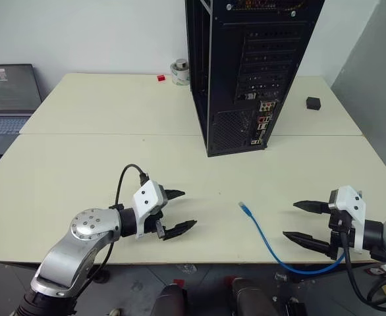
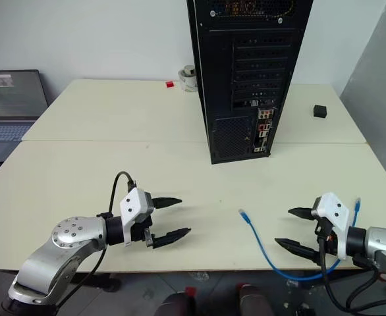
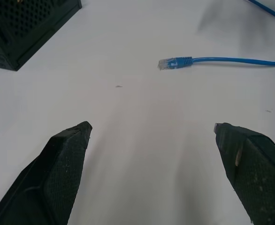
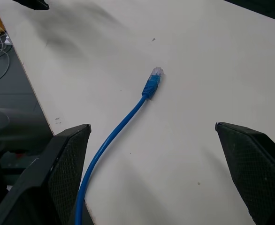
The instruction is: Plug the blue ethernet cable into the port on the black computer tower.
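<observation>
Now blue ethernet cable (image 1: pixel 261 236) plug on table between spread pincers, untouched

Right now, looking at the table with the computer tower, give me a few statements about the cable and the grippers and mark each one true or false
1. The blue ethernet cable is plugged into the black computer tower. False: its plug lies loose on the table, well in front of the tower.
2. Both the left gripper and the right gripper are open and empty. True.
3. The cable runs off the near edge of the table. True.
4. The cable's plug lies between the two grippers. True.
5. The left gripper is touching the plug. False: bare tabletop separates them.
6. The tower lies flat on its side. False: it stands upright.
</observation>
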{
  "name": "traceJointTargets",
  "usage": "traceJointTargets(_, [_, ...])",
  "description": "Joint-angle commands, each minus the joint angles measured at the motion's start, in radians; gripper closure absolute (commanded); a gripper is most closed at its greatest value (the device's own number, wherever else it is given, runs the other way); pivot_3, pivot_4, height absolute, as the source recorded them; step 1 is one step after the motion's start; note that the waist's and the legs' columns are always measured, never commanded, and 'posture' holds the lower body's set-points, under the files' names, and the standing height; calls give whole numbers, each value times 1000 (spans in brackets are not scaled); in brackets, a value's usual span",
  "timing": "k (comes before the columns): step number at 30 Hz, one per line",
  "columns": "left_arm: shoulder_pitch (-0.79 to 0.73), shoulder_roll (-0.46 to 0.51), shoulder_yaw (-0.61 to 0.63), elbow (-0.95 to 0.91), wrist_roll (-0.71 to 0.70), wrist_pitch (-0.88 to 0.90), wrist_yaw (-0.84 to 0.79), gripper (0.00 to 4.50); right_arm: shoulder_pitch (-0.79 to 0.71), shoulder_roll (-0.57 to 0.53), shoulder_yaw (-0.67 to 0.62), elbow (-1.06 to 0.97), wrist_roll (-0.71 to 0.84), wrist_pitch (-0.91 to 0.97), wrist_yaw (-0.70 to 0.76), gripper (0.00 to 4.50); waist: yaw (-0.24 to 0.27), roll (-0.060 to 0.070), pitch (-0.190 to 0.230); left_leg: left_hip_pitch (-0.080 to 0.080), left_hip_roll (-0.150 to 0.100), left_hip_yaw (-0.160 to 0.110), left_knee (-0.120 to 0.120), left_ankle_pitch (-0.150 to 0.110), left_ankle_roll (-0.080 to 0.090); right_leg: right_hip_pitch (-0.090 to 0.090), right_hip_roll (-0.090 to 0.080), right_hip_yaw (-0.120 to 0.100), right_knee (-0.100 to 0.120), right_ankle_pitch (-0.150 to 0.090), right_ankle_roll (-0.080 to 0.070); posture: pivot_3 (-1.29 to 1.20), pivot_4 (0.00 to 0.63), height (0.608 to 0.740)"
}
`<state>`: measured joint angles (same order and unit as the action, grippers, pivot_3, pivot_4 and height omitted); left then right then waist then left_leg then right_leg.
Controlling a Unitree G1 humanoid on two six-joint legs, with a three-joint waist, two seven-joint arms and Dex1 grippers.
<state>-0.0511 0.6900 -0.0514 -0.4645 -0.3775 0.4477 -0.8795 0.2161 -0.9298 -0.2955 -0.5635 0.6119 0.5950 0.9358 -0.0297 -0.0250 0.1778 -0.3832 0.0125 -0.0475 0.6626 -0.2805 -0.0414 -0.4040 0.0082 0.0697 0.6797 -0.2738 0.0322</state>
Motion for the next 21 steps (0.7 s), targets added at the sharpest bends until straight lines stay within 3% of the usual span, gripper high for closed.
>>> traceJointTargets(1, [5,-2,22,-32,-15,-25,1,19,-9,2,-21,-24,2,-14,1,0,0,0,0,0,0,0,0,0,0,0,0,0,0,0,0,0,150,740])
traceJointTargets(14, [38,8,-4,-89,3,-22,5,19,-38,22,3,-93,17,22,-60,0,-1,0,0,0,0,0,0,0,0,0,0,0,0,0,0,0,150,740])
traceJointTargets(21, [18,20,-19,-134,-19,40,-4,19,-117,125,148,-132,-32,57,-202,0,0,0,0,0,0,0,0,0,0,0,0,0,0,0,0,0,150,740])
